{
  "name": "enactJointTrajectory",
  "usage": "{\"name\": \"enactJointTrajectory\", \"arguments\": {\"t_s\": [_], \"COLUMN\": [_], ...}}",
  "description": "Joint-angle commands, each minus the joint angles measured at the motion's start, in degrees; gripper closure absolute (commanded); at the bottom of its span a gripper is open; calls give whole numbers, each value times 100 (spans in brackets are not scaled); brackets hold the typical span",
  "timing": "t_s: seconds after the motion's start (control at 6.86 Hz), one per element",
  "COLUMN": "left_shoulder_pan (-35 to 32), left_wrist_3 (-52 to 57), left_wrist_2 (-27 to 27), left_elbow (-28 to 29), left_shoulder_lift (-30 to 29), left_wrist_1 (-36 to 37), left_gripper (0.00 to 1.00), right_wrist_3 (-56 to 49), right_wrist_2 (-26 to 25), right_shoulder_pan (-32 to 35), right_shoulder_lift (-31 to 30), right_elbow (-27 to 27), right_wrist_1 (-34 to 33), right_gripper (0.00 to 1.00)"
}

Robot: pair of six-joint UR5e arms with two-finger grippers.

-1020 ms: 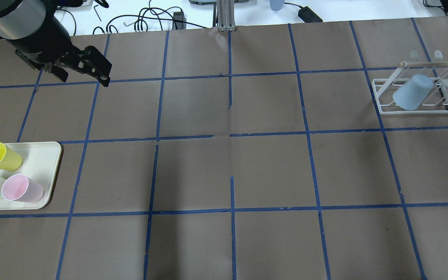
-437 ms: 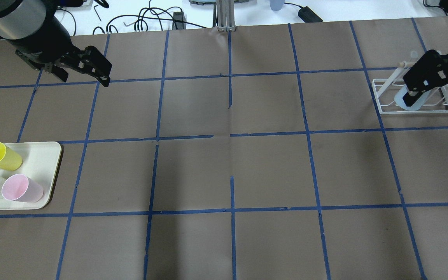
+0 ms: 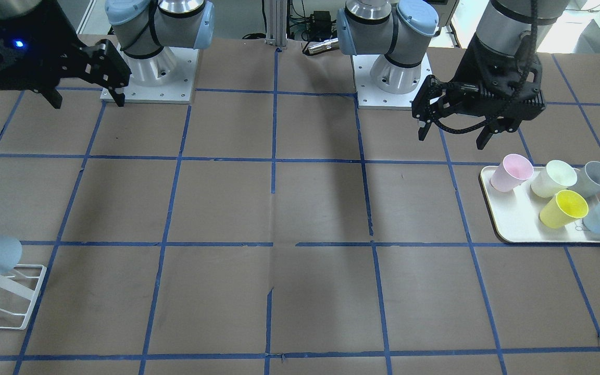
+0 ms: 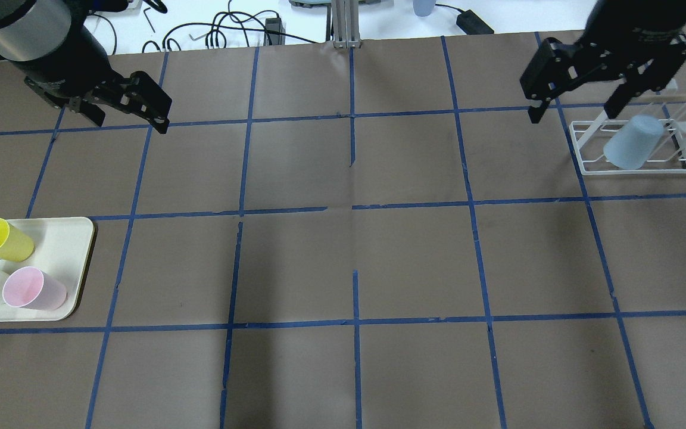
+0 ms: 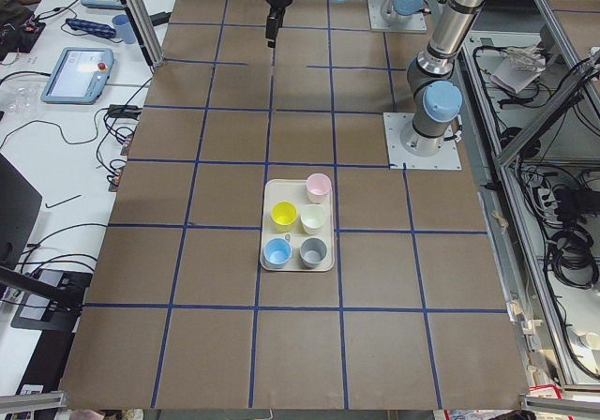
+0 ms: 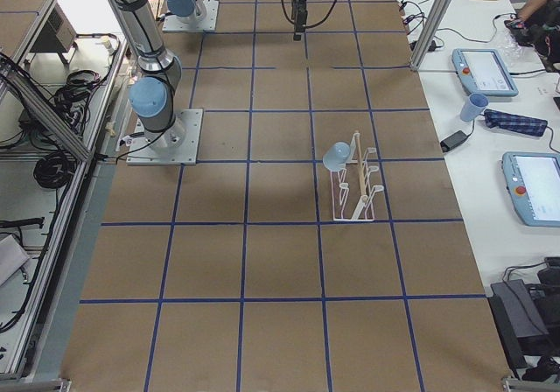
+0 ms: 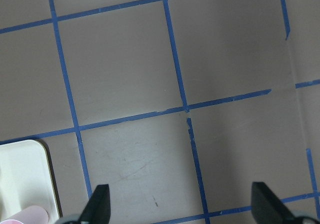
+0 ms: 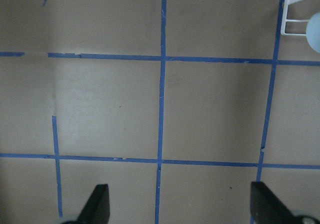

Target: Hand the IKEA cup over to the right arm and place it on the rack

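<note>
Already the pale blue tapered plastic tumbler (image 4: 632,143) sits tilted on the small white wire rack (image 4: 641,171), mouth low, seemingly over a prong. The right arm's black two-finger gripper (image 4: 575,112) hovers high up, well away from it, fingers apart and empty. The left gripper (image 4: 128,122), also spread, is well apart.

Right gripper (image 4: 574,114), earlier over the IKEA cup (image 4: 632,142), now away from the rack (image 4: 641,171).
</note>
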Motion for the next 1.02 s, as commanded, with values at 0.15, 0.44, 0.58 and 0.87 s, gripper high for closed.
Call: {"name": "enactJointTrajectory", "arguments": {"t_s": [0.15, 0.44, 0.58, 0.87], "left_shoulder_pan": [0, 0, 0, 0], "left_wrist_3": [0, 0, 0, 9], "left_wrist_2": [0, 0, 0, 0], "left_elbow": [-1, -27, -71, -2], "left_shoulder_lift": [-3, 14, 32, -11], "left_wrist_1": [0, 17, 52, 53], "left_gripper": [0, 0, 0, 0], "right_wrist_3": [141, 123, 97, 70], "right_wrist_2": [18, 1, -34, -43], "right_shoulder_pan": [461, 602, 611, 611], "right_shoulder_lift": [305, 226, 217, 77], "right_elbow": [-207, -57, -31, 118], "right_wrist_1": [-28, -63, -124, -257], "right_gripper": [0, 0, 0, 0]}}
